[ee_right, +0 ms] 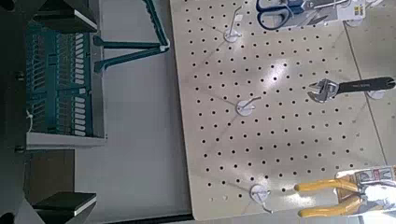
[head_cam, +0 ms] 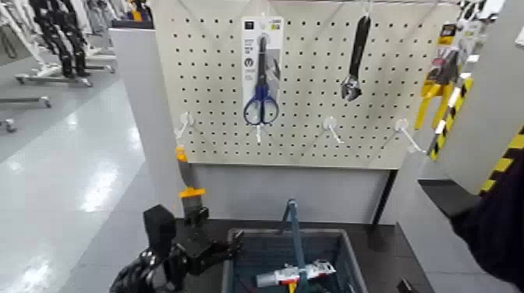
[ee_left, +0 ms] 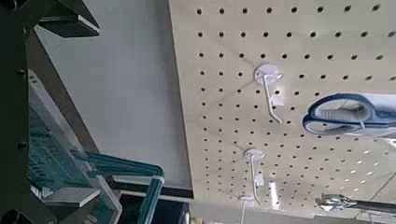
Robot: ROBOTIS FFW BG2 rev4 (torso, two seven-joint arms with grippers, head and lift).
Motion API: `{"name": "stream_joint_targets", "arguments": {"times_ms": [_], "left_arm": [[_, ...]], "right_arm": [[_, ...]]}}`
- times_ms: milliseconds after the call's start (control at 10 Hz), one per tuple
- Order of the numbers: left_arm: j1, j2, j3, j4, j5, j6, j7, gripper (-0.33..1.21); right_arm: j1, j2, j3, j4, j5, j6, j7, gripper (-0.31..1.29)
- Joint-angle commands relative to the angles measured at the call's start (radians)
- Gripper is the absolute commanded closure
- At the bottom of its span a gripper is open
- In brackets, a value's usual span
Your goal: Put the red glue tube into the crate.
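The red glue tube lies flat inside the grey-blue crate at the bottom centre of the head view, beneath the crate's arched handle. My left gripper is low at the crate's left rim, open and empty. In the left wrist view its fingers stand wide apart beside the crate's slatted side. My right gripper is open and empty, and its wrist view looks past the crate wall to the pegboard. The tube is hidden in both wrist views.
A white pegboard stands behind the crate with blue-handled scissors, a black wrench, bare hooks and yellow pliers. A grey panel with yellow-black stripes and a dark shape fill the right.
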Motion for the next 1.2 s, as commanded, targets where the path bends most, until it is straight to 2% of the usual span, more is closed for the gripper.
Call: {"name": "stream_joint_targets", "arguments": {"times_ms": [100,300,400,700,900,1200], "left_arm": [[0.111,-0.036,0.059,-0.047,-0.1,-0.044,0.052,0.1],[0.174,-0.025,0.025,-0.05,-0.103,-0.097,0.229,0.1],[0.194,-0.017,0.013,-0.063,-0.11,-0.106,0.257,0.1],[0.231,0.007,0.001,-0.159,-0.121,-0.067,0.286,0.1],[0.245,0.029,-0.016,-0.204,-0.147,0.009,0.312,0.1],[0.243,0.03,-0.012,-0.202,-0.149,0.009,0.268,0.1]], "right_arm": [[0.012,0.015,-0.004,-0.002,0.008,0.001,-0.015,0.04],[0.015,0.015,-0.007,-0.004,0.014,0.001,-0.018,0.04],[0.015,0.012,-0.009,-0.004,0.019,-0.001,-0.016,0.04],[0.021,0.026,-0.019,0.005,0.048,-0.036,-0.033,0.04],[0.024,0.023,-0.018,0.007,0.049,-0.036,-0.031,0.05],[0.019,0.02,-0.009,0.004,0.049,-0.019,-0.021,0.13]]}}
